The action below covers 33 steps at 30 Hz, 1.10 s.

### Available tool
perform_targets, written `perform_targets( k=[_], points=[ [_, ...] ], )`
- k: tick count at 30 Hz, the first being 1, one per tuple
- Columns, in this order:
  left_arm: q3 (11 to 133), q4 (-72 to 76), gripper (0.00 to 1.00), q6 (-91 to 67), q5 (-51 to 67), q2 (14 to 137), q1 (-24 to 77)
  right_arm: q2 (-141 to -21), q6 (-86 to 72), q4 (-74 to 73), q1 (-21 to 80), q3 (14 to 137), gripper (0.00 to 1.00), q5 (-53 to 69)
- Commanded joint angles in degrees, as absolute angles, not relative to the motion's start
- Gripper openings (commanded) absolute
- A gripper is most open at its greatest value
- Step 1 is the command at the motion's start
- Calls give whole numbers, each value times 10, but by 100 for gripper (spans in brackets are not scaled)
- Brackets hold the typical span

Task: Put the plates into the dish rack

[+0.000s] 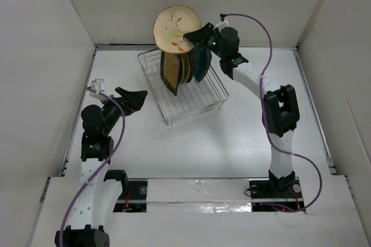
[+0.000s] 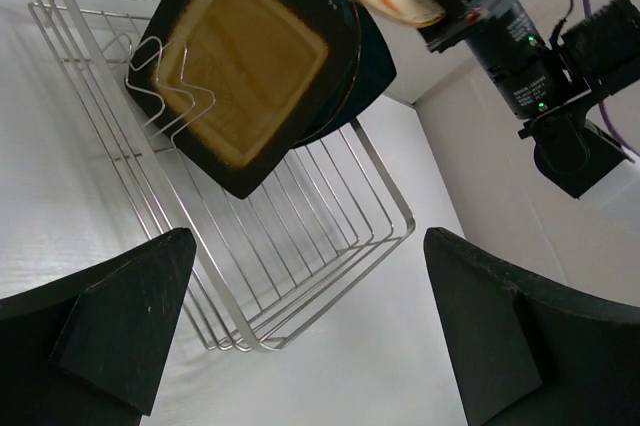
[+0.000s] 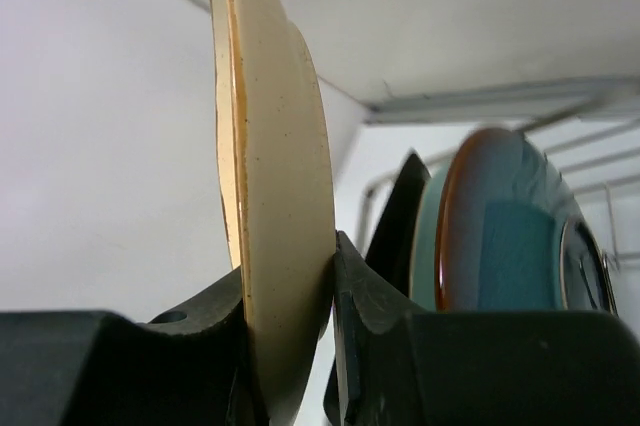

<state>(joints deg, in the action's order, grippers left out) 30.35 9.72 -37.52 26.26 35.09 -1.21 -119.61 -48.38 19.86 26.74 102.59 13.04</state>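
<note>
The right tool (image 1: 196, 36) pinched the tan plate (image 1: 173, 26) by its rim above the dish rack (image 1: 200, 106); the left tool (image 1: 134, 99) stood spread wide nearby

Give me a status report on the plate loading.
Right tool shut on tan plate, raised over dish rack. Left tool open, empty. Several plates racked upright; nothing blocking seen.

Top external: set overhead, faced down.
Left wrist: aimed closely at dish rack (image 2: 300, 246).
Right wrist: held edge-on against tan plate (image 3: 275, 196).
Shared: both.
</note>
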Motion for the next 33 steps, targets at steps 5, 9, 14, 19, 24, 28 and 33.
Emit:
perform_targets(
  k=[5,9,14,19,24,28,33],
  points=[
    [343,191,99,-429,253,413,-11,-1156,-612,381,226,1071,0,222],
    [357,145,96,-387,209,379,-11,-1115,-472,244,261,1087,0,159],
    [374,59,81,-333,176,319,-11,-1103,-295,121,334,1145,0,12],
    [383,-2,20,-291,168,252,-11,-1144,-158,8,412,1256,0,-130],
    [383,-51,2,-259,172,210,-11,-1194,-76,-22,460,1303,0,-268],
    [374,-71,3,-236,175,195,-3,-1243,-40,-32,478,1344,0,-329],
    [349,-64,28,-230,181,182,15,-1273,-16,-18,483,1361,0,-366]
  ],
)
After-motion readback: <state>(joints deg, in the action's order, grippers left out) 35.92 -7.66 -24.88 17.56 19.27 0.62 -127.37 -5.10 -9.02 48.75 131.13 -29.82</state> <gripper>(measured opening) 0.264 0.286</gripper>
